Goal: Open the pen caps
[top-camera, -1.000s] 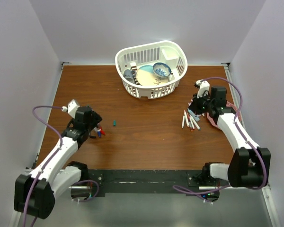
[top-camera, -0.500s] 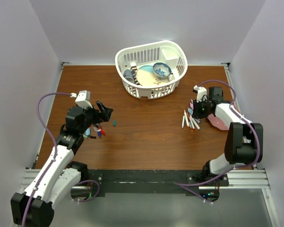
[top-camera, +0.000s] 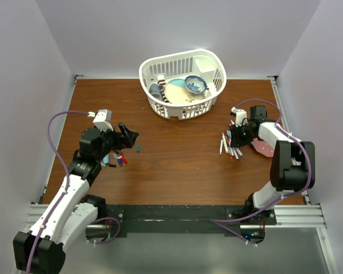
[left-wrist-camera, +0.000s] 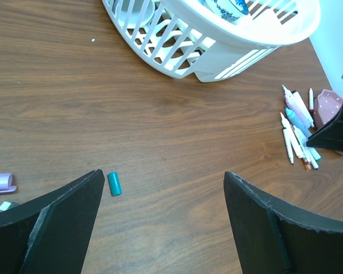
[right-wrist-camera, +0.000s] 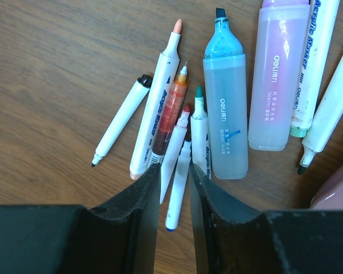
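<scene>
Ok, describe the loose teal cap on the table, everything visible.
The teal cap is a short, smooth cylinder, plastic by its look, one solid colour. It lies on its side on the bare brown wood of the table, off any marker, and nothing touches it. In the left wrist view it shows just inside one finger of the open left pincer, which hangs above it. The other loose caps lie apart, nearer the left arm. Its open end cannot be made out.
</scene>
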Robot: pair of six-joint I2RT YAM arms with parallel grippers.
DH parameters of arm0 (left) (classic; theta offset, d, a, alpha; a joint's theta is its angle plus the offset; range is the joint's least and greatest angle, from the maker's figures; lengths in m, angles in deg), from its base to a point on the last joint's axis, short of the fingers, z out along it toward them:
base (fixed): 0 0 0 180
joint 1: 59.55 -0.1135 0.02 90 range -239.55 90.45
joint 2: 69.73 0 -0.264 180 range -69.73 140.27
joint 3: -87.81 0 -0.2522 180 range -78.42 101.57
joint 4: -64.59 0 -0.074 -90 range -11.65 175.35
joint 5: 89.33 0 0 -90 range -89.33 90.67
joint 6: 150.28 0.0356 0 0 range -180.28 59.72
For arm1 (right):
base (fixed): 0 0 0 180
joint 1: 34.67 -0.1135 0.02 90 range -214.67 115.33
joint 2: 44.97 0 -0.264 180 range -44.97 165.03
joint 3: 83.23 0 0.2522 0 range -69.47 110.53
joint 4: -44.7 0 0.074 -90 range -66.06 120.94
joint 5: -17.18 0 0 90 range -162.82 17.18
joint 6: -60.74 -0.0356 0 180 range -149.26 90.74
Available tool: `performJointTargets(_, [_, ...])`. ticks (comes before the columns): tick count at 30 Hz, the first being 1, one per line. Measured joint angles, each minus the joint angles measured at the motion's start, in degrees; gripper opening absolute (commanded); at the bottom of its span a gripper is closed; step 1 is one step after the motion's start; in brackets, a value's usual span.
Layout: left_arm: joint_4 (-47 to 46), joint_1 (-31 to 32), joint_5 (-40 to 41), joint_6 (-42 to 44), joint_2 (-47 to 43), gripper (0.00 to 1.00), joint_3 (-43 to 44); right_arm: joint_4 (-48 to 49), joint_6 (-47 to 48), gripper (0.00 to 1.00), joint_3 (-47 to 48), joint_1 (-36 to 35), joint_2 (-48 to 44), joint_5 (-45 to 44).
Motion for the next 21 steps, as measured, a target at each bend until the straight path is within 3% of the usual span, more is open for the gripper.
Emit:
performJointTargets(8, [0.00, 0.00, -0.92, 0.04, 0.00, 0.95, 0.00, -0.83, 0.17, 0.35, 0.00, 0.07, -2.23, 0.28])
performJointTargets(11, [0.15, 0.00, -1.33, 0.76, 0.13, 0.98, 0.04, -1.62, 1.11, 0.47, 0.33, 0.44, -5.92, 2.01])
performJointTargets(15, [4.20, 0.00, -0.68, 3.02, 1.44, 1.00, 3.39, -1.97, 1.64, 0.77, 1.16, 2.69, -15.89, 5.03])
performJointTargets(16, [5.73, 0.00, -0.28, 3.91, 1.79, 1.00, 5.07, -1.81, 1.70, 0.91, 1.55, 3.58, -18.93, 5.62])
performJointTargets(17, [6.80, 0.00, 0.09, 4.61, 1.99, 1.00, 6.56, -1.62, 1.68, 0.99, 2.10, 4.50, -21.84, 6.10])
performJointTargets(21, [11.02, -0.02, 3.69, 9.55, 2.60, 1.00, 15.52, -1.64, 1.18, 0.99, 5.49, 7.08, -30.05, 6.12])
